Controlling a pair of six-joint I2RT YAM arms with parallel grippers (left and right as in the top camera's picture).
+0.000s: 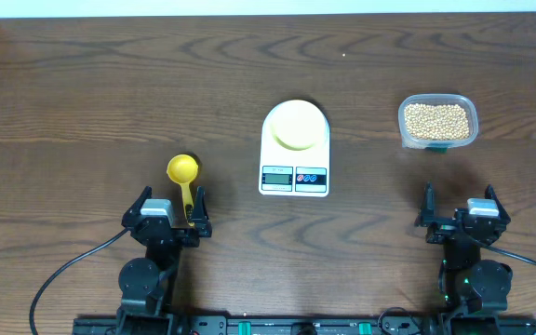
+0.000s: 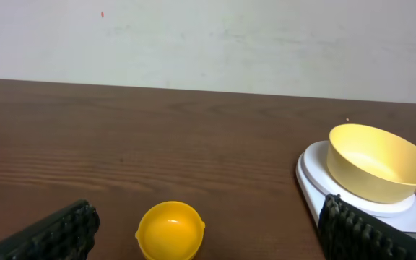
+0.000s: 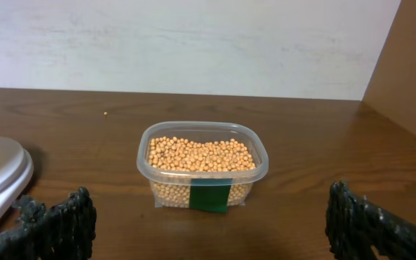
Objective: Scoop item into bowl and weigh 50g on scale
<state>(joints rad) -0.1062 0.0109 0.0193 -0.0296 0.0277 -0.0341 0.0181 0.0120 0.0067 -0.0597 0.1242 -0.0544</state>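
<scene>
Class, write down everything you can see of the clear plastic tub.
The clear plastic tub is a rounded rectangle with a lipped rim and no lid. It stands upright on the wooden table, right of the scale, nearly filled with tan beans. A green label is on its near wall. Nothing else touches it.

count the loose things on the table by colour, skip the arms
yellow: 2, measuring scoop and bowl
white: 1, digital kitchen scale
clear: 1, plastic tub holding tan beans
total: 4
</scene>
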